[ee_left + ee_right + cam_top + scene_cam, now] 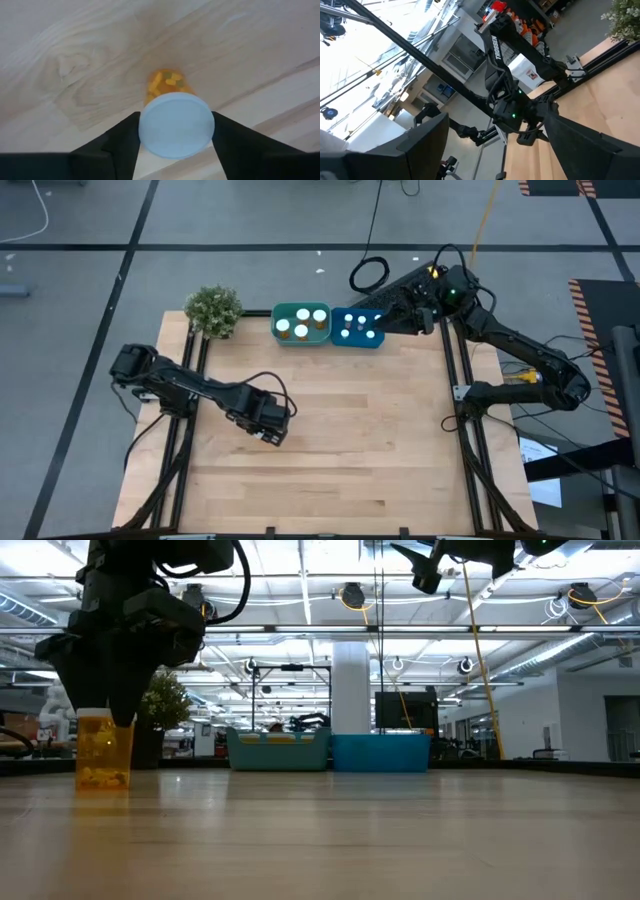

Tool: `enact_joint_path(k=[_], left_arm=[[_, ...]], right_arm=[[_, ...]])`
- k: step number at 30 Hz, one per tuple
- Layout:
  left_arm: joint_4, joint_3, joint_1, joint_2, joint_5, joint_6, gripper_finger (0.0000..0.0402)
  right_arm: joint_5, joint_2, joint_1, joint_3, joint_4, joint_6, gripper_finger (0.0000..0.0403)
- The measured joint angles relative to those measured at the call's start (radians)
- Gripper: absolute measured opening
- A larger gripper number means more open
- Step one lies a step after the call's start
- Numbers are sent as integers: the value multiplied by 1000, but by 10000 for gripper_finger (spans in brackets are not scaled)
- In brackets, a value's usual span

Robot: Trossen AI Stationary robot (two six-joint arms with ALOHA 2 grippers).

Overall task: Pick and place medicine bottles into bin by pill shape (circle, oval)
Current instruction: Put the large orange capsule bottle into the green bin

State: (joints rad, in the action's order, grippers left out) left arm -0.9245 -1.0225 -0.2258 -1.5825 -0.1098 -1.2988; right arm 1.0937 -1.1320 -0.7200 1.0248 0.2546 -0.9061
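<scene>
Left gripper (175, 131) has its fingers snug on the last bottle's (172, 112) cap, upright on the surface, probably for lifting, while the right gripper (425, 320) hovers wide open by the bins.

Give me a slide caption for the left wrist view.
Left tool straddling a white-capped orange medicine bottle upright on the wooden table.

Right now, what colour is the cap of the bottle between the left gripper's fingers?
White; the cap shows best in the left wrist view.
</scene>
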Motion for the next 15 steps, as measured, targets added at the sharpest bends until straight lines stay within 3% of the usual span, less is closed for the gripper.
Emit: enact_joint_path(k=[5,11,15], left_arm=[[1,0,22,12,-25,30,208],[-19,-28,63,13,-24,90,232],[-21,-40,95,13,-23,130,228]], right_arm=[[-18,0,0,0,-6,6,320],[-29,0,0,0,-6,10,320],[-49,0,0,0,-6,14,320]])
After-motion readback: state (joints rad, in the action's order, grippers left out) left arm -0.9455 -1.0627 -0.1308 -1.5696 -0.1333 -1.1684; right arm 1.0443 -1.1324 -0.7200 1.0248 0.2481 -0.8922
